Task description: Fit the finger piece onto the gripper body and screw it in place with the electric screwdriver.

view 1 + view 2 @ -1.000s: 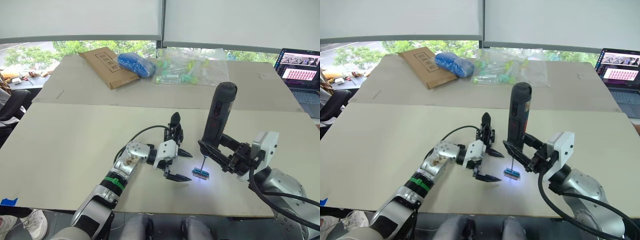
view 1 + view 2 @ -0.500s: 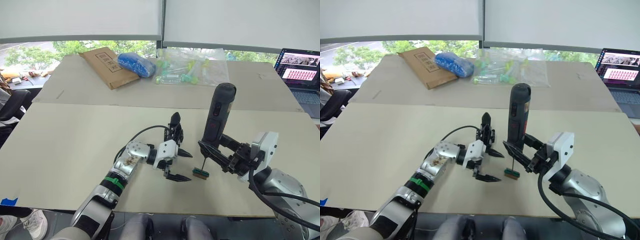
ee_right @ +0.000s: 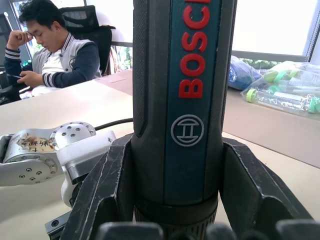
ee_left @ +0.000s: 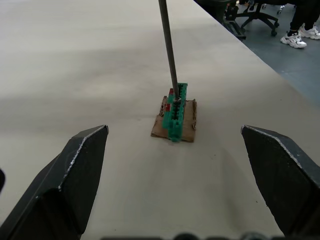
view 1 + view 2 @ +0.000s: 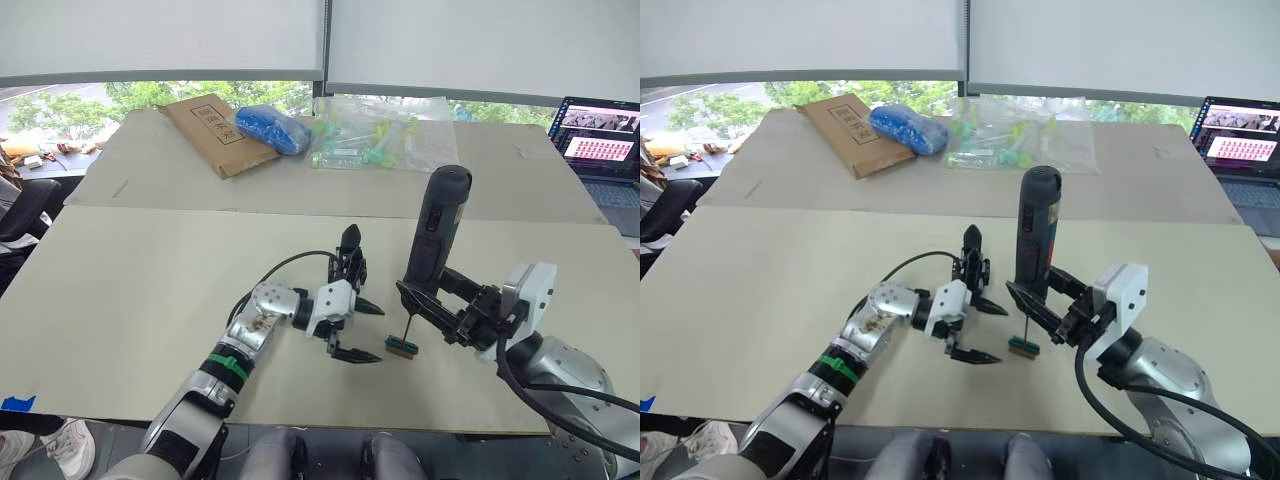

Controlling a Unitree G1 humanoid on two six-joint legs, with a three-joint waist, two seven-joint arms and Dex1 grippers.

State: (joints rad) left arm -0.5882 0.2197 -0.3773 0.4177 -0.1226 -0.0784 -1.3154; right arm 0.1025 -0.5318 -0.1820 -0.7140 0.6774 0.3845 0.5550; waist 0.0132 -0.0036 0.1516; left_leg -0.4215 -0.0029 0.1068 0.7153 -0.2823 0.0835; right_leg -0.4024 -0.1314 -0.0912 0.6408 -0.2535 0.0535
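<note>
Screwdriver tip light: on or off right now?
Off. The electric screwdriver stands upright in the right gripper, its bit on the small green block, and no glow falls on the table around it.

Right hand [image 3: 175, 200] grips the upright electric screwdriver [image 3: 182, 95], left hand [image 3: 75, 160] beside it

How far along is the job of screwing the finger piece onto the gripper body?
Nothing looks finished. The right gripper holds the electric screwdriver upright, its bit on the small green block. The left gripper is open and empty beside it; the gripper body stands untouched behind. Fitting and screwing remain.
</note>
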